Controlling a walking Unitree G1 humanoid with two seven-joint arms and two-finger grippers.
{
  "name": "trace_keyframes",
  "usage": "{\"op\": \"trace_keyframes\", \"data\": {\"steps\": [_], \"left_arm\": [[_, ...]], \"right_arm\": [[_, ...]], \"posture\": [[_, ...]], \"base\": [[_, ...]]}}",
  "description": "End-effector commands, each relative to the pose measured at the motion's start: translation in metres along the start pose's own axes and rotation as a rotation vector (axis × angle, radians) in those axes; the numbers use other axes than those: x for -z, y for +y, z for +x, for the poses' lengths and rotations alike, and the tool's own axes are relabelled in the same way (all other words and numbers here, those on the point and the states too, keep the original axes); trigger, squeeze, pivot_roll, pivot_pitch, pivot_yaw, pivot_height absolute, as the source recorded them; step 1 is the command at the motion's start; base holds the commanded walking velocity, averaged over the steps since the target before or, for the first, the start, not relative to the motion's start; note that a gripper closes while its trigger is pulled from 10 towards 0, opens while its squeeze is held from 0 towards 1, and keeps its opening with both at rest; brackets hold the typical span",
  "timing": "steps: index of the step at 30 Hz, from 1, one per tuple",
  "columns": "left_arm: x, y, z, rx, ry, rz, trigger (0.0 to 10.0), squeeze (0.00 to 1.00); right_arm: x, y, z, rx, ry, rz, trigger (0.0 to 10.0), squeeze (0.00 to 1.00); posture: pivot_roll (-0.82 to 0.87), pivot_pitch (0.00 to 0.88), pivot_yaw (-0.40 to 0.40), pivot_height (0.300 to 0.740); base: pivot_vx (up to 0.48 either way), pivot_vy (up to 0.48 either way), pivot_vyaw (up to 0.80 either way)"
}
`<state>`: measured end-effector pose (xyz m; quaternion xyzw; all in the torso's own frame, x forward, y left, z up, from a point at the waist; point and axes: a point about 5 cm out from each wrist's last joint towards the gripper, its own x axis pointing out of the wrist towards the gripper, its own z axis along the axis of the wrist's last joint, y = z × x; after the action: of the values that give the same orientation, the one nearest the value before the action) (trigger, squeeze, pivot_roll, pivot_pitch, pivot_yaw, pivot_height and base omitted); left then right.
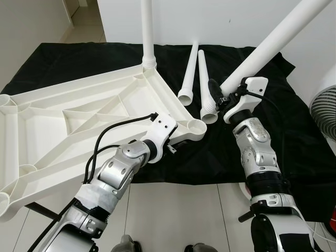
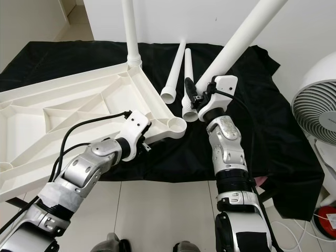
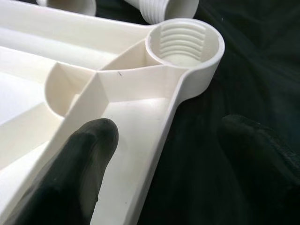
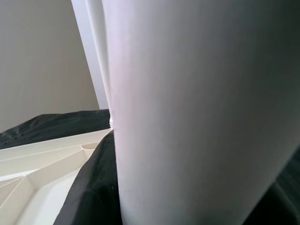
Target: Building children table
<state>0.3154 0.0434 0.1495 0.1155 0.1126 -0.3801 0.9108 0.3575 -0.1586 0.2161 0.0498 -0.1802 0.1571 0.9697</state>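
Two spare legs [image 1: 189, 73] lie on the black cloth [image 1: 294, 136] beside the inverted tabletop [image 1: 79, 115]. Its threaded corner socket [image 3: 185, 42] is revealed by the left wrist view, left gripper [image 3: 164, 159] jaws wide astride the tabletop's edge just short of it. A raised leg [image 1: 273, 39] is clamped by the right gripper [image 1: 220, 97].

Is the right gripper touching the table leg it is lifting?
Touching. In the left eye view the right gripper is clamped around the raised table leg; the right wrist view shows the leg pressed close.

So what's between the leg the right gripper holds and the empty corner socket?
In the left eye view, the threaded end of a loose leg on the black cloth lies between the held leg and the socket.
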Motion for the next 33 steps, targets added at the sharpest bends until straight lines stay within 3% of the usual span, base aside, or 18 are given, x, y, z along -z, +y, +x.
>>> {"op": "trace_keyframes", "data": {"steps": [1, 14, 15, 17, 18, 21, 22, 33], "left_arm": [[0.005, 0.009, 0.003, -0.152, 0.042, 0.009, 10.0, 0.0], [-0.008, -0.002, 0.017, -0.059, 0.045, 0.083, 10.0, 0.0], [-0.009, -0.006, 0.018, -0.025, 0.037, 0.098, 4.4, 0.0], [-0.01, -0.009, 0.019, -0.002, 0.031, 0.124, 4.0, 0.0], [-0.009, -0.012, 0.019, 0.02, 0.033, 0.14, 1.8, 0.0], [-0.008, -0.014, 0.019, 0.032, 0.036, 0.149, 2.0, 0.0], [-0.006, -0.016, 0.018, 0.052, 0.043, 0.159, 0.0, 0.0], [0.006, -0.026, 0.0, 0.206, 0.048, 0.233, 0.0, 0.0]], "right_arm": [[-0.006, 0.0, 0.002, -0.003, -0.018, 0.001, 10.0, 0.0], [-0.007, -0.002, 0.002, 0.001, -0.017, -0.014, 10.0, 0.0], [-0.007, -0.002, 0.002, 0.002, -0.017, -0.015, 10.0, 0.0], [-0.007, -0.003, 0.002, 0.004, -0.016, -0.018, 10.0, 0.0], [-0.007, -0.004, 0.001, 0.009, -0.015, -0.021, 10.0, 0.0], [-0.007, -0.005, 0.0, 0.012, -0.014, -0.022, 10.0, 0.0], [-0.007, -0.005, 0.0, 0.015, -0.013, -0.024, 10.0, 0.0], [-0.008, -0.009, -0.001, 0.025, -0.01, -0.034, 10.0, 0.0]], "posture": [[-0.09, 0.067, 0.054, 0.74], [-0.09, 0.062, 0.067, 0.74], [-0.09, 0.065, 0.072, 0.74], [-0.09, 0.068, 0.075, 0.74], [-0.09, 0.068, 0.075, 0.74], [-0.09, 0.068, 0.075, 0.74], [-0.1, 0.074, 0.079, 0.74], [-0.1, 0.08, 0.082, 0.74]], "base": [[0.0, 0.0, 0.0], [0.0, 0.0, 0.0], [0.0, 0.0, 0.0], [0.0, 0.0, 0.0], [0.0, 0.0, 0.0], [0.0, 0.0, 0.0], [0.0, 0.0, 0.0], [0.0, 0.0, 0.0]]}}
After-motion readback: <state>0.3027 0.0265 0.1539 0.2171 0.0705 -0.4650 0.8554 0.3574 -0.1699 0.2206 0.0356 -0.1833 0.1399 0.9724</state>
